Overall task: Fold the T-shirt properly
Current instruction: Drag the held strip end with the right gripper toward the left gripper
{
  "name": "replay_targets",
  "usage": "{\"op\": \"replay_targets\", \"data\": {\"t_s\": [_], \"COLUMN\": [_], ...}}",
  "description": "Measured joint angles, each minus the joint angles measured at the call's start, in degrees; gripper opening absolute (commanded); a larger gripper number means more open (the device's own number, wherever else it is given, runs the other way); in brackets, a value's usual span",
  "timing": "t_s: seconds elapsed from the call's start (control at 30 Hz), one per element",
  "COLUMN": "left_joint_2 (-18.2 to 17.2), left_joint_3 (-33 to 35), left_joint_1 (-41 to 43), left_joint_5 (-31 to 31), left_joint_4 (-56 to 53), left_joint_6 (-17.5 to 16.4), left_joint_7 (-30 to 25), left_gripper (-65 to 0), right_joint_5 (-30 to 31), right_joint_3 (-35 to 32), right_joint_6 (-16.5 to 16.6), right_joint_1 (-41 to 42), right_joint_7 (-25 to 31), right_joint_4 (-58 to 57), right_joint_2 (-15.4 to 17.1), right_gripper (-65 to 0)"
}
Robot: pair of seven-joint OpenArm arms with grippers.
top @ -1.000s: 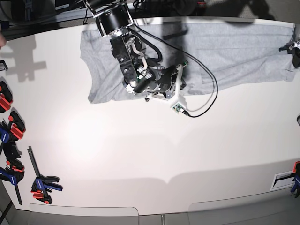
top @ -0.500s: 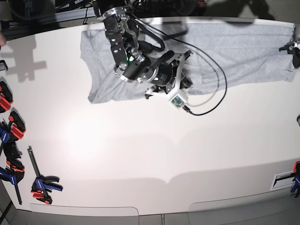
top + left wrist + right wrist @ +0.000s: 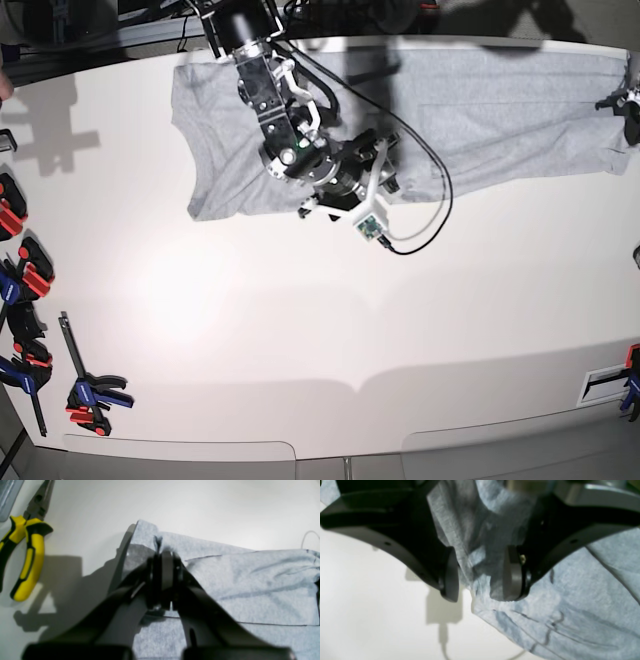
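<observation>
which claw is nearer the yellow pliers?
Left. The left claw, shut above the T-shirt corner, has the yellow pliers lying on the table just beside it. The right claw works the shirt's lower edge; no pliers in its view.

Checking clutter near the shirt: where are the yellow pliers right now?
Left wrist view only: yellow pliers lie on the white table at far left, just left of the T-shirt corner below the left gripper.

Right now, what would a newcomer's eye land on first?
The grey T-shirt spread along the table's far edge, with the right gripper open over its near hem. At the shirt's far right corner, the left gripper hangs shut above the fabric, yellow pliers lying beside it.
</observation>
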Motion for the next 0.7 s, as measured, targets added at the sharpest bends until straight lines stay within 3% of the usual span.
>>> {"op": "replay_targets", "data": {"t_s": [0.1, 0.2, 0.53, 0.7], "left_joint_2": [0.0, 0.0, 0.0, 0.0], "left_joint_3": [0.0, 0.0, 0.0, 0.0], "left_joint_1": [0.0, 0.0, 0.0, 0.0], "left_joint_5": [0.0, 0.0, 0.0, 0.0], "left_joint_4": [0.0, 0.0, 0.0, 0.0], "left_joint_6": [0.0, 0.0, 0.0, 0.0], "left_joint_7": [0.0, 0.0, 0.0, -0.1], "left_gripper": [-65.0, -65.0, -65.0, -65.0], "right_joint_5": [0.4, 1.2, 1.2, 0.9], "right_joint_3": [0.0, 0.0, 0.0, 0.0], "right_joint_6": [0.0, 0.0, 0.0, 0.8], "right_joint_1": [1.7, 1.8, 1.8, -0.9], "right_joint_7": [-0.2, -0.5, -4.4, -8.3], "right_joint_4": [-2.3, -2.4, -2.4, 4.1], "right_joint_2": [0.0, -0.1, 0.0, 0.0], "right_gripper": [-42.7, -64.8, -65.0, -65.0]}}
